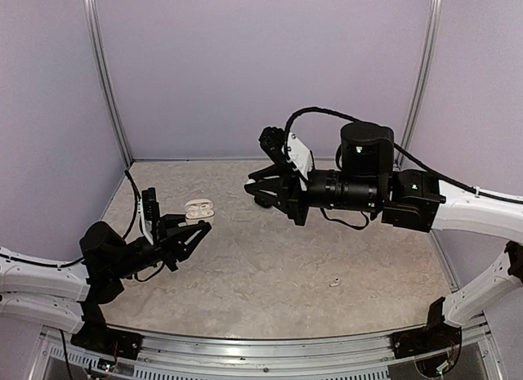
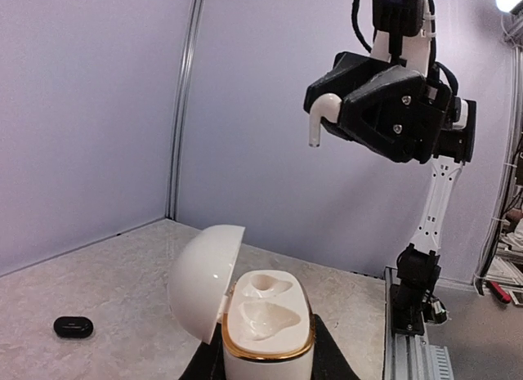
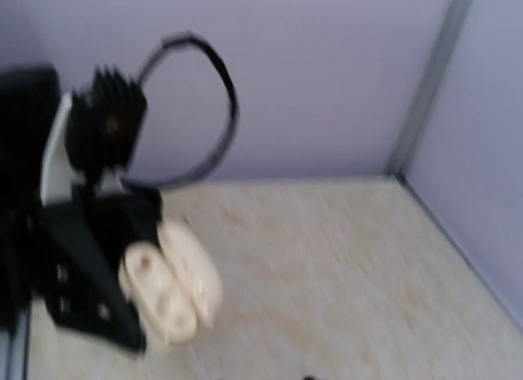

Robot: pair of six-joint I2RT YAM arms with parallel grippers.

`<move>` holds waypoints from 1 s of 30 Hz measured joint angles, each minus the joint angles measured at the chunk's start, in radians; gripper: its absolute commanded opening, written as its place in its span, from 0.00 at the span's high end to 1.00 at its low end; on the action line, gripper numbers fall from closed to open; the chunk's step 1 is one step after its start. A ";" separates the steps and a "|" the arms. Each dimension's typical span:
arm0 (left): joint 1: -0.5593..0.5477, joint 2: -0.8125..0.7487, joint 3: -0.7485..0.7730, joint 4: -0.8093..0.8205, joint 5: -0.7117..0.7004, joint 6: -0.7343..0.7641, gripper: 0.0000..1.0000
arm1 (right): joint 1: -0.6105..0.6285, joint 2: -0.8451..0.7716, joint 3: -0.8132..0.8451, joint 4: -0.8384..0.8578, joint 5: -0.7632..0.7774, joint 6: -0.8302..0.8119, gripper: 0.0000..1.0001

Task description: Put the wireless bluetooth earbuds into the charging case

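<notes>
my right gripper [image 1: 257,184] pinching white stemmed earbud [image 2: 320,110], my left gripper [image 1: 196,222] clamped on white charging case [image 2: 265,323], gold rim, lid up

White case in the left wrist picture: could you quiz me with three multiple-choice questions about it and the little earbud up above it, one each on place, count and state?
1. Where is the white earbud in the left wrist view?
A) in a well of the case
B) tucked under the lid
C) pinched in the right gripper, above the case

2. How many earbuds sit in the white case?
A) none
B) one
C) two

3. How is the lid?
A) shut
B) swung open
C) taken off entirely

Answers:
1 C: the earbud's stem hangs down from the black fingers, high over the case.
2 A: both wells are bare.
3 B: the lid stands tilted back beside the wells, joined to the case.
</notes>
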 measured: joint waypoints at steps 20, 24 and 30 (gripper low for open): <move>-0.143 0.061 0.073 0.036 -0.013 0.215 0.92 | 0.116 0.003 -0.094 0.287 -0.195 -0.009 0.86; -0.143 0.061 0.074 0.052 -0.013 0.219 0.92 | 0.118 0.010 -0.101 0.293 -0.200 0.002 0.87; -0.154 0.061 0.074 0.059 -0.008 0.232 0.93 | 0.118 0.042 -0.105 0.289 -0.196 0.021 0.88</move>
